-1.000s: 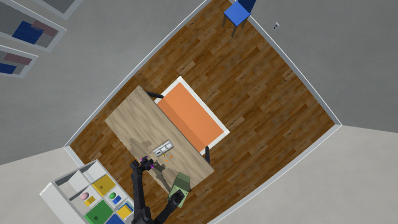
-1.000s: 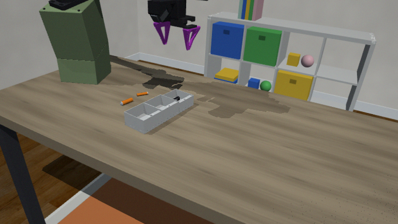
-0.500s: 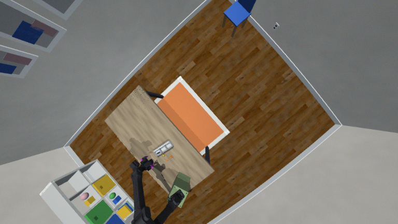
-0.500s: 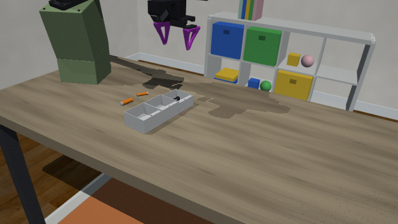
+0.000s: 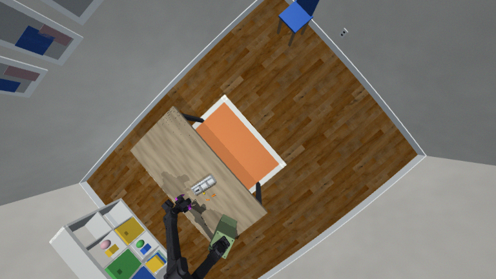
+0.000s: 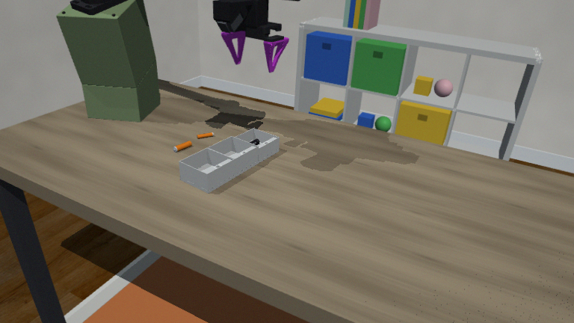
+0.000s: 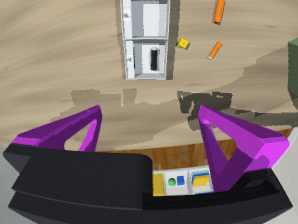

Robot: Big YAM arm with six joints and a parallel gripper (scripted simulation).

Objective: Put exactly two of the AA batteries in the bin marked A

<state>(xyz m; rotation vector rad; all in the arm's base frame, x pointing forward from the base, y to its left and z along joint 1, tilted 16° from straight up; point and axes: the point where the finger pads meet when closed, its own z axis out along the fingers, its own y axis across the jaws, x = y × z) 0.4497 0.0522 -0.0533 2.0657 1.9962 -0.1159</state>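
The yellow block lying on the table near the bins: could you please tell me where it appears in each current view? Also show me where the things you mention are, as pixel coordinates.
Top: the small yellow block point(image 5: 203, 193) point(image 7: 183, 43) is below centre, left of the orange batteries.
Exterior: not visible.
Wrist: upper right of centre, right of the bins.
Shared landmark: the pale three-bin row point(image 5: 203, 184) point(image 6: 234, 171) point(image 7: 145, 39).

My matte black, blocky arm point(image 5: 172, 230) carries a black gripper point(image 5: 183, 203) point(image 6: 244, 18) point(image 7: 150, 110), and its two fingers are purple, triangular and tapered, each with an open middle.
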